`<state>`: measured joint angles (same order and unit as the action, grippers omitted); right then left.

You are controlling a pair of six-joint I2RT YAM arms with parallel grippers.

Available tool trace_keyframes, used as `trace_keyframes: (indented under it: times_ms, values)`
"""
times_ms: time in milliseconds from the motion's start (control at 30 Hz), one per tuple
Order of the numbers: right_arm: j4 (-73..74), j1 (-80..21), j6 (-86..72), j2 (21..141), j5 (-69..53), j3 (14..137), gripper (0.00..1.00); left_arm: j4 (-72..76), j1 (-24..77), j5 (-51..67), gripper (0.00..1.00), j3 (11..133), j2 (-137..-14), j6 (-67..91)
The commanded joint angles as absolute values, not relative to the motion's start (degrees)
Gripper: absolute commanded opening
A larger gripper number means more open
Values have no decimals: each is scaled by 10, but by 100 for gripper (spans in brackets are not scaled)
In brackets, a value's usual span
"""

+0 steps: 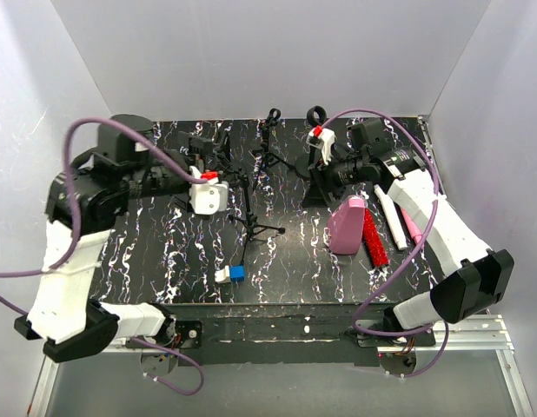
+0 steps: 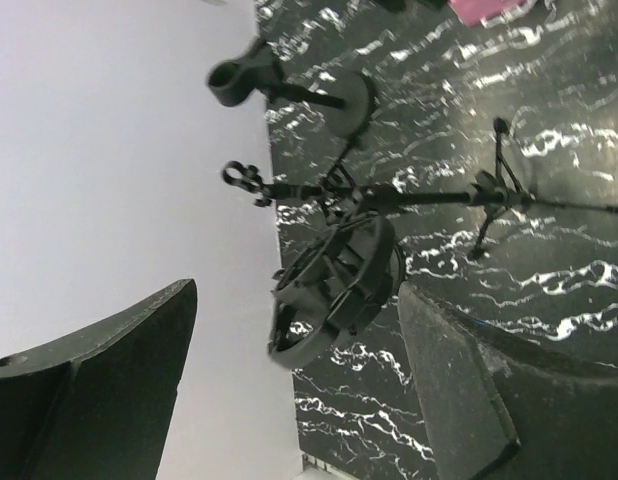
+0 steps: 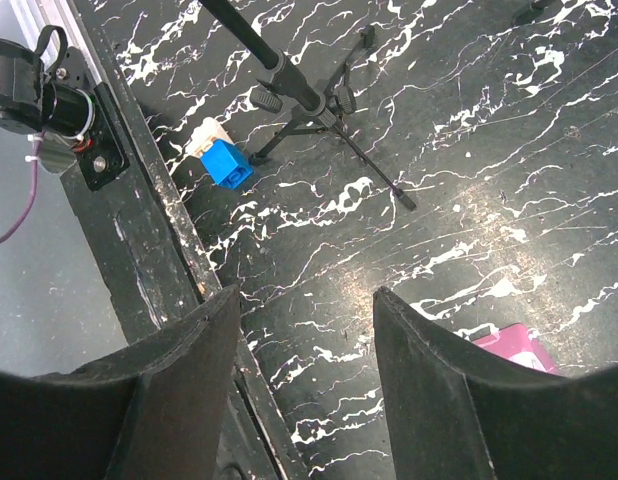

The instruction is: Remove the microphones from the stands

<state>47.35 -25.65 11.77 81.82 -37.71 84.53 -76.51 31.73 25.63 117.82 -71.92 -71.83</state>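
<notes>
Marbled tabletop (image 1: 164, 252), far edge: left gripper (image 2: 294, 300) spread, facing the microphone (image 2: 334, 290); right gripper (image 3: 304, 300) spread, idle. I would centre, close firmly, lift off the stand (image 2: 439, 197).

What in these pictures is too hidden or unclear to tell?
The microphone: top view, black parts blend into the dark table; left wrist view shows only a ring-shaped mount, contents unclear.
The pink bottle: right wrist view, mostly hidden behind a finger.
The tripod stand: right wrist view, pole cut off by the top edge.
</notes>
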Motion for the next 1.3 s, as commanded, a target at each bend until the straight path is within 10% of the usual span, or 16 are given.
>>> trace_keyframes:
  times_ms: [0,533,1267]
  values:
    - [454,-260,112,822,-387,861,62,-875,319,238,79,1132,-735,-803]
    - [421,-265,93,823,-388,847,61,-835,319,200,43,1096,-749,-839]
    - [332,-288,-97,1020,-519,942,62,-710,346,226,20,1167,-812,-363]
